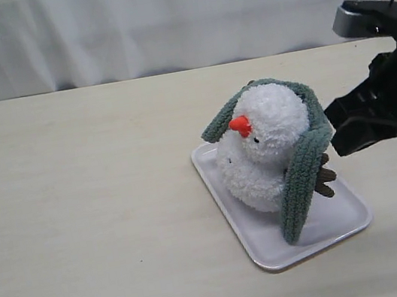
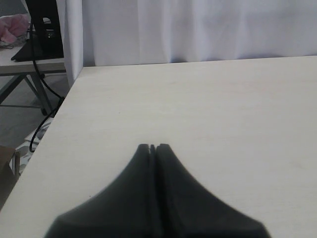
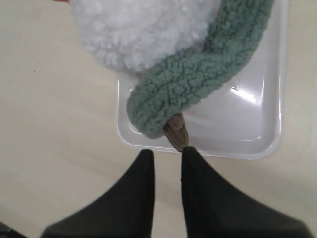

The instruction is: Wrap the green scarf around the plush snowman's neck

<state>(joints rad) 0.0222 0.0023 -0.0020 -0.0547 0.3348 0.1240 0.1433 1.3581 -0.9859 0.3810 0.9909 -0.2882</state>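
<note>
On the white tray [image 1: 346,217], right of centre on the table [image 1: 80,214] in the exterior view, I list the following.

Item 1: plush snowman [image 1: 268,133], 2 fluffy white balls, orange nose [image 1: 239,125] pointing to the view's left. I judge it light and easy to topple, so any pull on the cloth could drag it across the tray.

Item 2: green scarf [image 1: 299,177], draped over the back of the head. 1 end juts out beside the nose. The other end hangs down the right side onto the tray, covering most of a brown twig arm [image 1: 324,179]. It is not seated in the snowman's neck [image 1: 249,157] at the front. I judge it soft, limp and grippy, not fragile. It should pinch well near a blunt end, and the hanging end looks the easier hold to me.

Item 3: right gripper [image 1: 332,128], just beside the scarf behind the snowman. The right wrist view shows its jaws a narrow slit apart, holding nothing, with the twig tip just beyond them.

Item 4: left gripper [image 2: 153,147], fingers pressed together, empty, over bare table well away from the tray.
</note>
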